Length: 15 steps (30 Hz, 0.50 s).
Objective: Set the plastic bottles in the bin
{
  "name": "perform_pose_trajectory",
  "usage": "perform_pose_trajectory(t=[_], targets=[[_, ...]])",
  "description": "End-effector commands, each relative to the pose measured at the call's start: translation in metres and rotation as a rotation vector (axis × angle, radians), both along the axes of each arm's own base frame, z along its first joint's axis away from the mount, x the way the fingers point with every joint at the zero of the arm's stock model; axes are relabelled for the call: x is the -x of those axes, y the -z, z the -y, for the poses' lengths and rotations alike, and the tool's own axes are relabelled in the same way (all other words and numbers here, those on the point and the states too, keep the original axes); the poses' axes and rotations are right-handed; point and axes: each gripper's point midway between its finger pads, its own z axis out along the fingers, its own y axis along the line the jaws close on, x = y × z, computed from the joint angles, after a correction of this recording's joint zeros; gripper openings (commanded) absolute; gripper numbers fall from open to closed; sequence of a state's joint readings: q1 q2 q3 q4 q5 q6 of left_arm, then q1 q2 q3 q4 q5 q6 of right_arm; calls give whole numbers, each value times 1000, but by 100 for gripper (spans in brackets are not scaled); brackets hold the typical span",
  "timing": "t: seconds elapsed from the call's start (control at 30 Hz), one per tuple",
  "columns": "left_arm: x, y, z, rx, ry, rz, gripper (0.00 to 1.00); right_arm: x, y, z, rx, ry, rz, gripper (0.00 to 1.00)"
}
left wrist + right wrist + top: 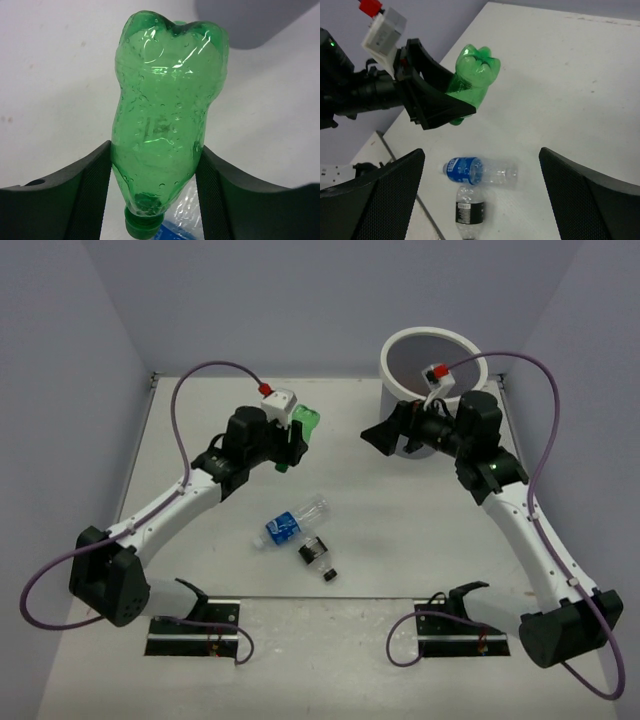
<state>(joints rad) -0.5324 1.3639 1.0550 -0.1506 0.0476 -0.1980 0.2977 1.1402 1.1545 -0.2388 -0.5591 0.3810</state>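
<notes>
Two-tone machines, these were: the left arm (170,505) and the right arm (530,540) both had white link shells and chunky black joints. A purple cable (214,365) looped off each. Each wrist wore a small white box (280,400) with a red plug. The fingers (380,200) were black wedges, mesh-textured inside. A green light (497,476) glowed on the left arm.

Overhead view spans the table (400,520); wrist views share the green bottle (165,115).
</notes>
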Motion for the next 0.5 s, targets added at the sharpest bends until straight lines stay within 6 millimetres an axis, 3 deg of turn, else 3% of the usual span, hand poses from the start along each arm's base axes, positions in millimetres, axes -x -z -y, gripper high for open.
perform_pose_trajectory(t=[0.0,0.17,0.33,0.47], targets=[[34,-63,51,165,325,152,22,9,-14,-36,-56,-140,67,99],[65,-91,81,258,485,208,22,5,-19,-58,-112,-178,76,99],[85,-110,94,309,552,232,22,-9,-21,-61,-141,-112,78,96],[88,-120,96,332,556,243,25,-9,-24,-59,-145,-100,83,52]])
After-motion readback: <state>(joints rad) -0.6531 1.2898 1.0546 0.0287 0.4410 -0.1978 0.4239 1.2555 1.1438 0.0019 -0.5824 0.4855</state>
